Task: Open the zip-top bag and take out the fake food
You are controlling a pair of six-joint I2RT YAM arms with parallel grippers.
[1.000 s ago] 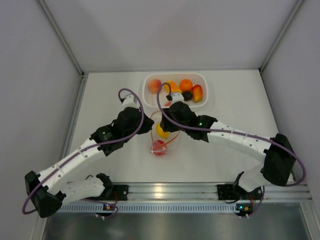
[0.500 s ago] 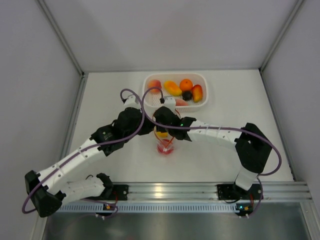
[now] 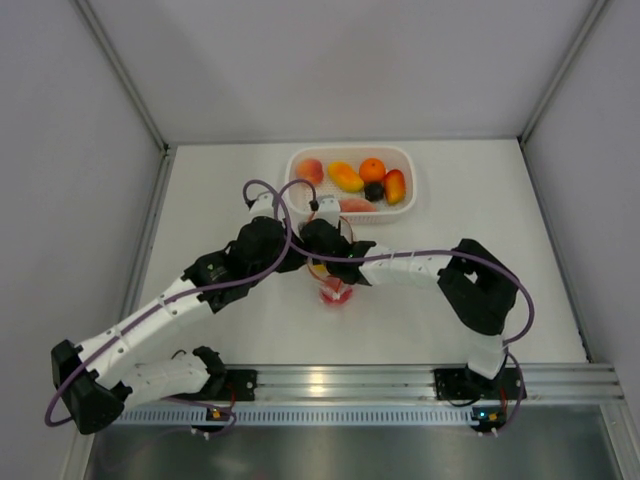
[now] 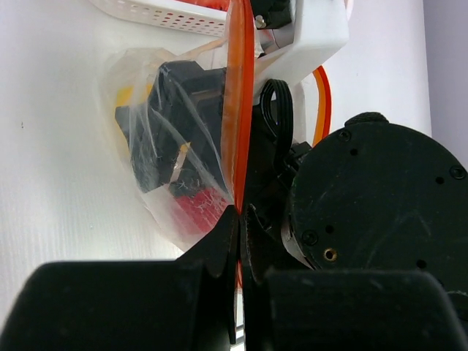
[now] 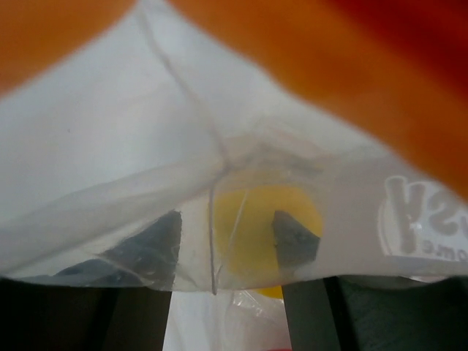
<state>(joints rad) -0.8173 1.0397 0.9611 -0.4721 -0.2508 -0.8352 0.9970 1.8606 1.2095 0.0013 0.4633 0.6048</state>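
Pinching the zip strip (image 4: 235, 110) between jaws pressed together, the left gripper (image 4: 239, 213) holds one lip of the bag (image 4: 146, 168) upright and the mouth open. The right gripper (image 5: 227, 223) has come away from the basket (image 3: 350, 150) and dropped back into that mouth. Its jaws have widened during the descent and now stand apart, one on each side of the yellow piece (image 5: 252, 219), which lies just ahead of the tips. Contact with that piece cannot be confirmed through the film. Past the yellow piece, at the closed end of the bag, rests the red piece (image 4: 196, 208). Behind the right wrist, right next to the bag, the basket carries the rest of the food (image 3: 345, 177). Judged from this layout, the return into the bag begins another pick, with the yellow piece as target and the red one to follow. The jaws need to close squarely on the yellow piece without trapping film, and the left pinch must not slip while the piece is drawn out.
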